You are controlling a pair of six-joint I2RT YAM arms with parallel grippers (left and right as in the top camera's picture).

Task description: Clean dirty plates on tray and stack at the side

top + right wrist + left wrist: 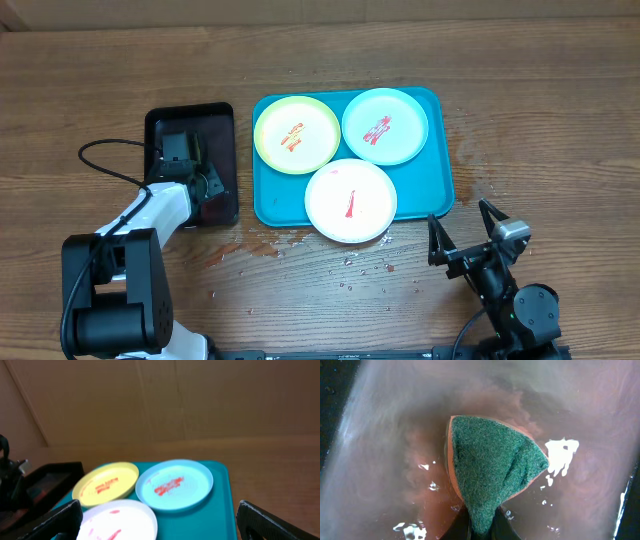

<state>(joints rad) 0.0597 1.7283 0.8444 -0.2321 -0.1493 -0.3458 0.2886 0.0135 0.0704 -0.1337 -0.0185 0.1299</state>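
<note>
Overhead layout: a black tray (pixel 222 140) is seen at left and the blue tray (pixel 440 180) at centre, both on a wooden table (pixel 560 120).
Left gripper (pixel 183 150): lowered into the black tray, jaws clamped on a sponge (pixel 492 472).
Sponge: green pad uppermost, orange body beneath, pinched at one end, lying in reddish water (pixel 385 460).
Tray: set just right of the black tray; all three plates are carried on it.
Yellow-green plate (pixel 296 135): back left, red-smeared.
White plate (pixel 350 200): front middle, red-smeared, jutting past the near rim.
Mint plate (pixel 385 126): back right, red-smeared.
Droplets (pixel 350 265): scattered on the table before the tray.
Right gripper (pixel 458 213): held off the tray's near right corner, jaws spread wide.
</note>
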